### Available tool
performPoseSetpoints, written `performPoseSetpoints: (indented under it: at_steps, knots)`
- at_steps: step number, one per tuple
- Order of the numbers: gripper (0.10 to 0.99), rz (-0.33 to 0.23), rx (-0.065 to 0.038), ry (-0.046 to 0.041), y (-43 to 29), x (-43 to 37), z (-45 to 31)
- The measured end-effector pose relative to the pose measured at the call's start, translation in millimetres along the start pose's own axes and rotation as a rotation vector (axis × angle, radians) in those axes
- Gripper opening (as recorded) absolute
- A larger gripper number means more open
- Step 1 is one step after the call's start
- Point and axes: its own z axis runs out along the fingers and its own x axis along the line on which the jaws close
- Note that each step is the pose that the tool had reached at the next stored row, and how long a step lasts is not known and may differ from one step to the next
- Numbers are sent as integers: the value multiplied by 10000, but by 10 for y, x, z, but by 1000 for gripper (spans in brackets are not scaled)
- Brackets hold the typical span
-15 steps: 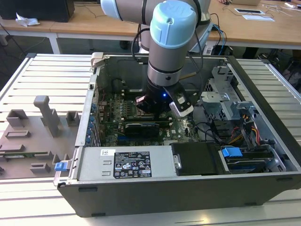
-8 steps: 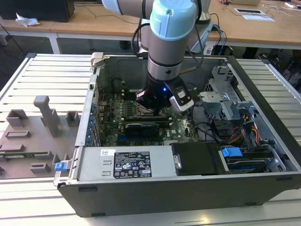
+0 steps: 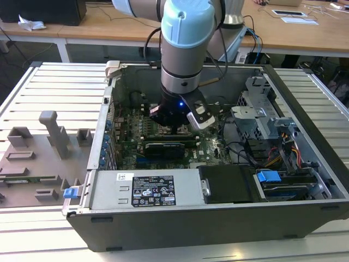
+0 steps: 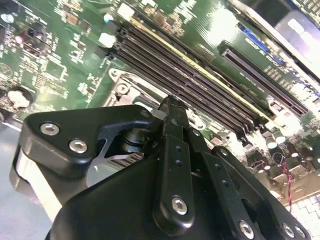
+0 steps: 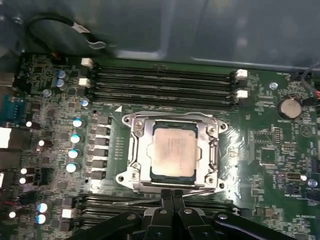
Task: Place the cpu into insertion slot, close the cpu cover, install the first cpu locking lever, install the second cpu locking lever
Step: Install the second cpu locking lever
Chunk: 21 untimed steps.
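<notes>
Your hand (image 5: 171, 196) nearest lens, black fingers pressed together, gripping nothing, tips just beside socket edge. Cpu (image 5: 173, 151): dull silver-grey square, seated flat in insertion slot (image 5: 134, 150). Cpu cover (image 5: 212, 150) lies closed around it.

Access to the insertion slot (image 5: 172, 152) is from directly above only — the cpu cover (image 5: 134, 150) lies flat around the cpu (image 5: 173, 150), with the gripper (image 5: 172, 196) at the socket's 6 o'clock edge, fingers pressed together. In the first wrist view, memory slots (image 5: 162, 85) border the socket at 12 o'clock and a capacitor row (image 5: 75, 145) stands at 9 o'clock. In the exterior view, the case wall (image 3: 103, 128) and drive cage (image 3: 262, 112) flank the arm — lateral room is narrow.
</notes>
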Motion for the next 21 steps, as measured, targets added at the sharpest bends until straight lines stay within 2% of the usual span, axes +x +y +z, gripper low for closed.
performPoseSetpoints:
  at_steps: [7, 21]
  knots:
    - [106, 0, -2, -1, 9, 138, 7]
    - [106, 1, -1, -1, 19, 344, 27]
